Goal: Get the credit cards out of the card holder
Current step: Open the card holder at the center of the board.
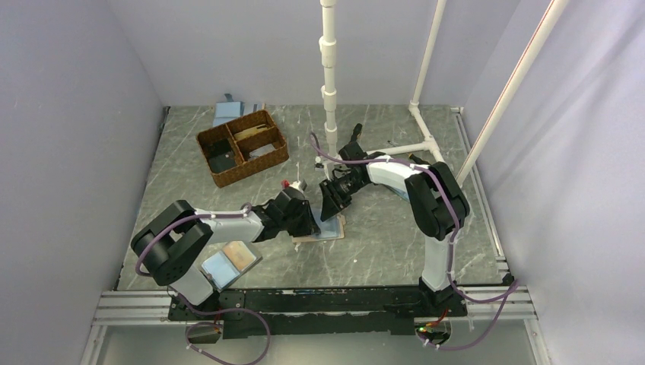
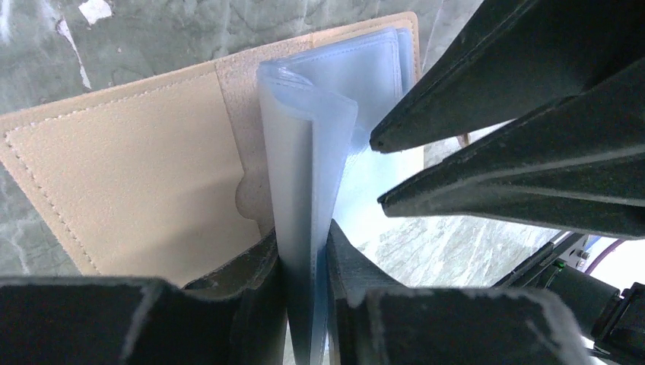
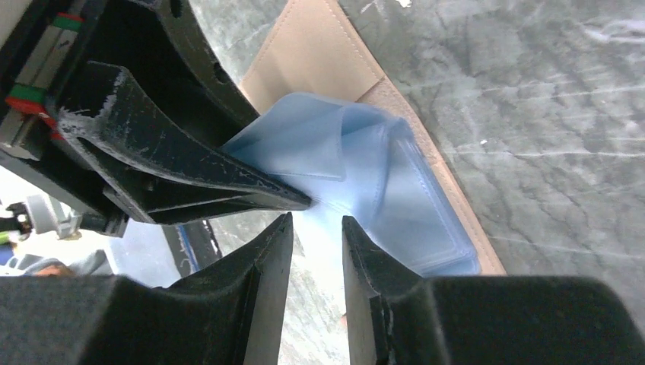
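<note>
While my left gripper (image 2: 304,242) pinches the clear sleeves (image 2: 304,144) of the card holder (image 1: 328,228), open mid-table, my right gripper (image 3: 317,222) hangs slightly parted beside them, gripping nothing visible. Card-fishing stage, I reckon: next needs tips closing on a card edge.

Down on the marbled grey-green counter (image 2: 152,38): card holder (image 2: 129,160) lying open, tan inner panel up, stitched round the edge, thumb notch cut into its right side. Standing up from the fold, a sheaf of translucent blue sleeves (image 2: 304,152), pinched at the bottom of frame between the black fingers of the left gripper (image 2: 304,247). At upper right, the right gripper (image 2: 378,172): two tapered fingers slightly parted, tips just beside the sleeves, pale blue showing in the gap.
</note>
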`<state>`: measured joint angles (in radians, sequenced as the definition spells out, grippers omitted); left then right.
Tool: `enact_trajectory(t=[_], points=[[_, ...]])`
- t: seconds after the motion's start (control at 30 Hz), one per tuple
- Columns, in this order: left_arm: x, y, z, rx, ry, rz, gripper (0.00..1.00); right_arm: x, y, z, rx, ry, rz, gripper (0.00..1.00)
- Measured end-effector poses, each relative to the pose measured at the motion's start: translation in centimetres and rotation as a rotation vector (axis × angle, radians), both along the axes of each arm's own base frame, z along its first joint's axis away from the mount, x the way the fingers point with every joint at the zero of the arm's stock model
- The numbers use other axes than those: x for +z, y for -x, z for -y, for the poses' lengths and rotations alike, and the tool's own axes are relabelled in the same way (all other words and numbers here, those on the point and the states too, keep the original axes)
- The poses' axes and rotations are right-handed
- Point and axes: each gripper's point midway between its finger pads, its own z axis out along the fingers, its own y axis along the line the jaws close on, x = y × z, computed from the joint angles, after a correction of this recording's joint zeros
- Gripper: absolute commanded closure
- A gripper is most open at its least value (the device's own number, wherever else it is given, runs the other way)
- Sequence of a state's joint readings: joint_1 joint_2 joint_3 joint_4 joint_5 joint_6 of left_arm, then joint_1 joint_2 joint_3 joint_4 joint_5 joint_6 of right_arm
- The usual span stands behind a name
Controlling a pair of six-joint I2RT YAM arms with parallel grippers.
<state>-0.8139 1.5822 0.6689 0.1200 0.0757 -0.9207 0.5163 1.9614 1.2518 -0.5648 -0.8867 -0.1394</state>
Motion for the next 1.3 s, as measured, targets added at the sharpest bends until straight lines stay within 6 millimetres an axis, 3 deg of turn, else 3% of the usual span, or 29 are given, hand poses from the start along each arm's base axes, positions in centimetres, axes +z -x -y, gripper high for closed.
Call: enact_trajectory(t=[0.33, 0.77, 1.07, 1.3], points=[[-0.1, -0.1, -0.1, 0.016, -0.002, -0.005, 0.75, -1.6, -2.2, 2.0, -0.045, 0.168, 0.143, 0.66], [0.0, -0.1, -0.1, 0.014, -0.001, -0.006, 0.72, -2.2, -3.1, 2.8, -0.062, 0.242, 0.185, 0.63], [0.7, 0.0, 0.9, -0.011, 0.051, 0.001, 0.39, -1.9, -2.2, 1.9, -0.032, 0.180, 0.126, 0.64], [1.2, 0.1, 1.5, -0.033, 0.088, 0.007, 0.33, -1.3, -0.2, 0.2, 0.013, 0.071, 0.010, 0.66]])
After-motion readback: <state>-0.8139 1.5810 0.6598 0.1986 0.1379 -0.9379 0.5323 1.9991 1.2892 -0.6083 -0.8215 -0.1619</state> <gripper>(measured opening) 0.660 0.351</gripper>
